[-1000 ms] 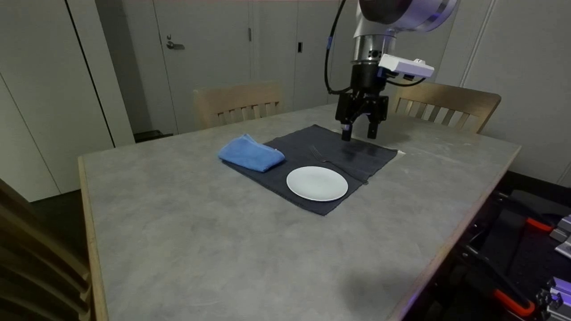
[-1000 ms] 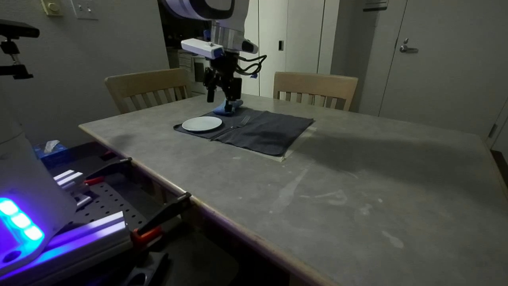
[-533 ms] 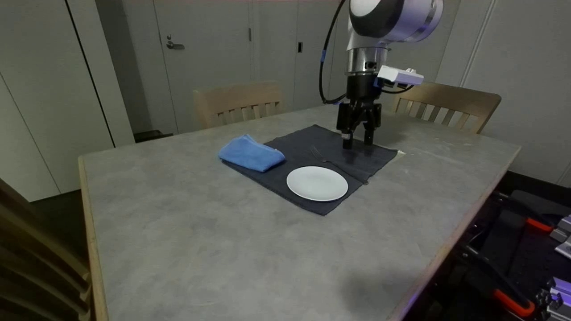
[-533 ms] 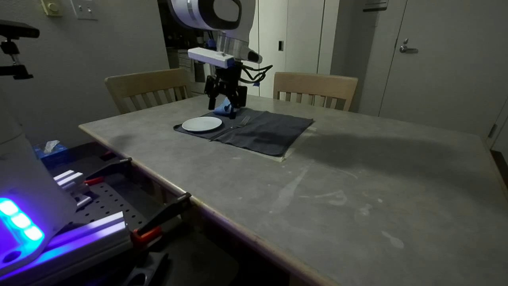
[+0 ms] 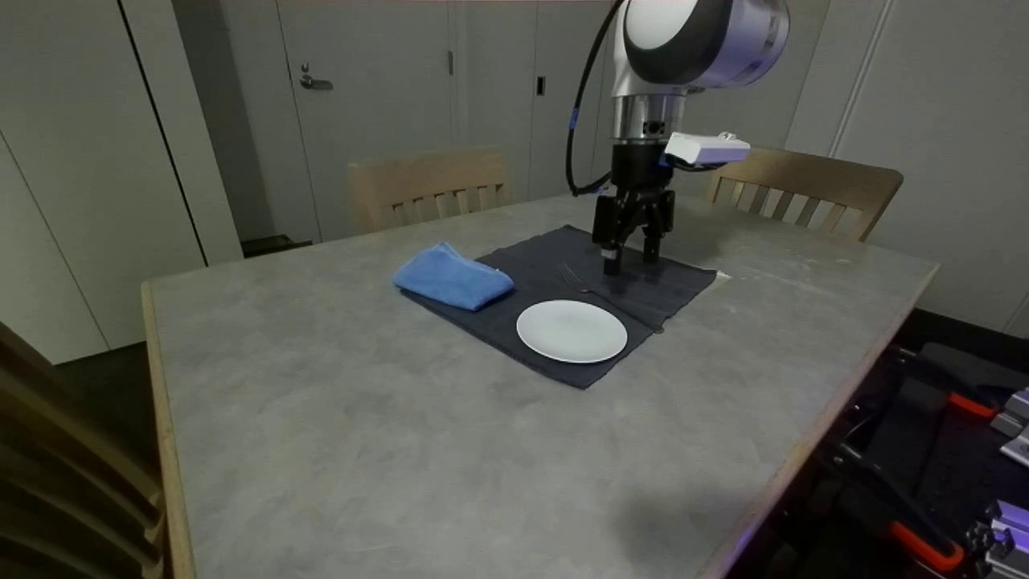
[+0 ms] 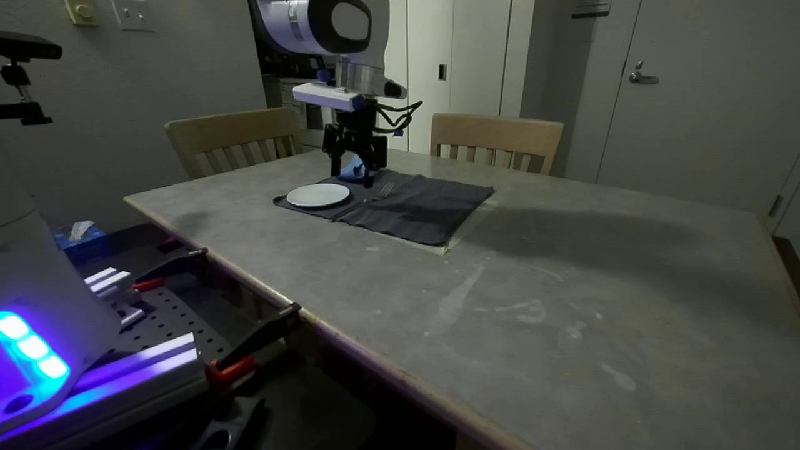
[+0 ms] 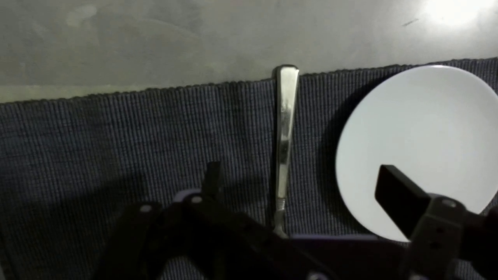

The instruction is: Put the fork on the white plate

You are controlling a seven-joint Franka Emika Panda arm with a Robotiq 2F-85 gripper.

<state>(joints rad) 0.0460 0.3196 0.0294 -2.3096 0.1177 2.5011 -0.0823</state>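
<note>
The silver fork (image 5: 587,290) lies on the dark placemat beside the white plate (image 5: 571,331). Both also show in an exterior view, the fork (image 6: 377,198) to the right of the plate (image 6: 318,195). My gripper (image 5: 632,262) is open and empty above the mat; it shows too in an exterior view (image 6: 352,179). In the wrist view the gripper (image 7: 299,173) has its jaws apart, one on each side of the line of the fork (image 7: 286,116). The right finger overlaps the plate (image 7: 424,124). The fork's tines are hidden behind the gripper there.
The dark placemat (image 5: 522,261) lies under the plate and fork. A folded blue cloth (image 5: 453,277) sits on the mat's corner; the gripper partly hides it in an exterior view (image 6: 353,169). Wooden chairs (image 5: 434,181) stand behind the grey table (image 5: 362,418).
My gripper has come down towards the mat and, in an exterior view, shifted a little left towards the fork. It has stayed open. Fork, plate and cloth have not moved.
</note>
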